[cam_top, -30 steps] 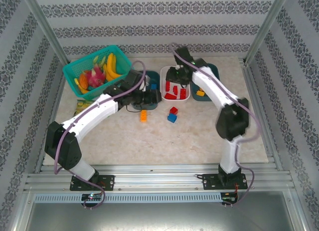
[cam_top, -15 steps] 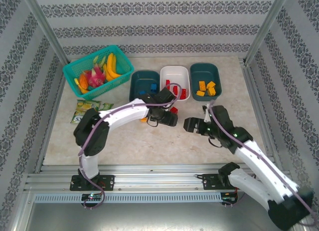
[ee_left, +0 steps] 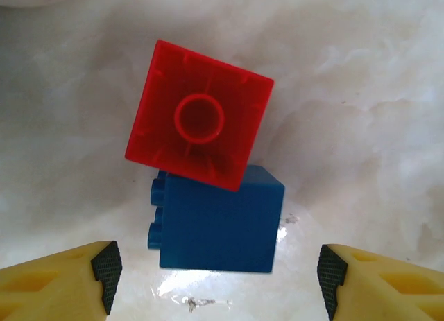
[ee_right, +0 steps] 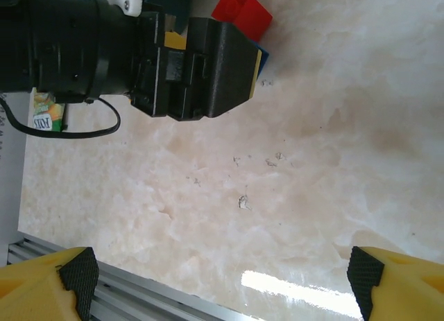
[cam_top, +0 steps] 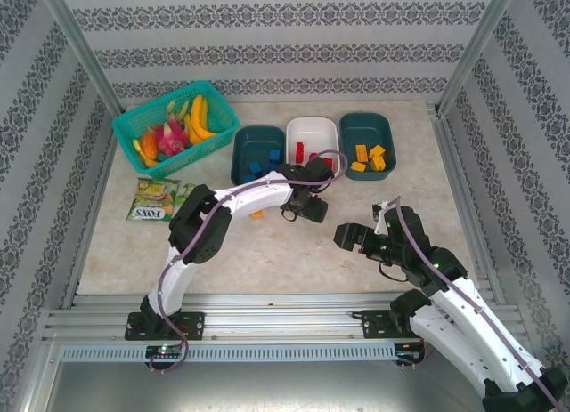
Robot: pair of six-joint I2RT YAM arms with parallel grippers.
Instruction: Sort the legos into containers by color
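Two legos lie touching on the table in the left wrist view: a red brick (ee_left: 200, 130), hollow side up, and a blue brick (ee_left: 218, 220) on its side nearer me. My left gripper (ee_left: 218, 283) hangs open just above them, its pads wide either side of the blue brick's near end, touching nothing. From above, the left gripper (cam_top: 301, 206) is in front of the white tray (cam_top: 313, 127), and an orange brick (cam_top: 256, 214) peeks out beside the arm. The right gripper (cam_top: 345, 237) stands open and empty over bare table.
Blue bricks lie in the left dark teal tray (cam_top: 242, 149), red ones in the white tray, orange ones in the right dark teal tray (cam_top: 385, 132). A teal basket (cam_top: 174, 123) of toy fruit and a snack packet (cam_top: 153, 201) are at the back left.
The right arm has swung back from the white tray to the near right and its jaws have opened. The left gripper moved from the left teal tray to above the red and blue bricks.
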